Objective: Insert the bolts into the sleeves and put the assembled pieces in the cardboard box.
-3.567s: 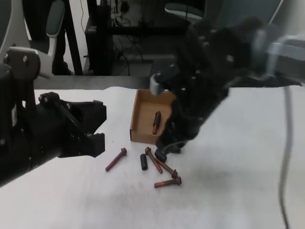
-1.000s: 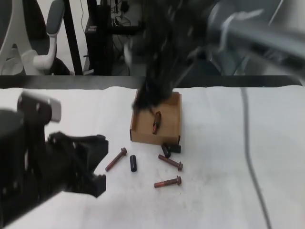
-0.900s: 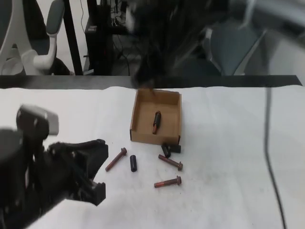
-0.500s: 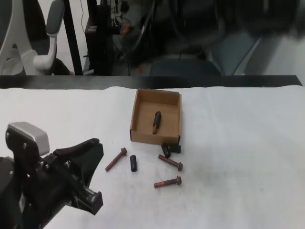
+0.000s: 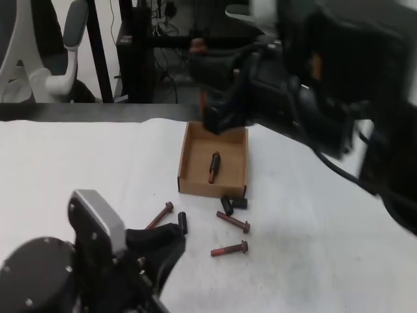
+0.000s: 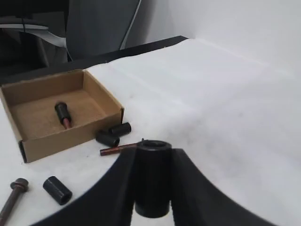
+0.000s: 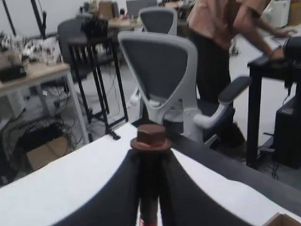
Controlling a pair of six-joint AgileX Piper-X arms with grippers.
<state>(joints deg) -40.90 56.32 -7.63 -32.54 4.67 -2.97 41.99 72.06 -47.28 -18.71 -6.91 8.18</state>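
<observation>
Rusty red bolt [image 7: 150, 135] is pinched tight in your right gripper [image 7: 150, 162], high over the far edge of the cardboard box [image 5: 212, 187]. Your left gripper [image 6: 153, 157] squeezes a black sleeve [image 6: 151, 183] near you, hole probably facing out, ready to meet it.

A grey office chair [image 7: 160, 70] stands beyond the white-covered bench [image 5: 313, 261], with cables [image 5: 163, 62] on the floor.

The right pincer [image 7: 150, 165] has lifted one bolt [image 7: 150, 136] off the bench [image 5: 313, 248].
</observation>
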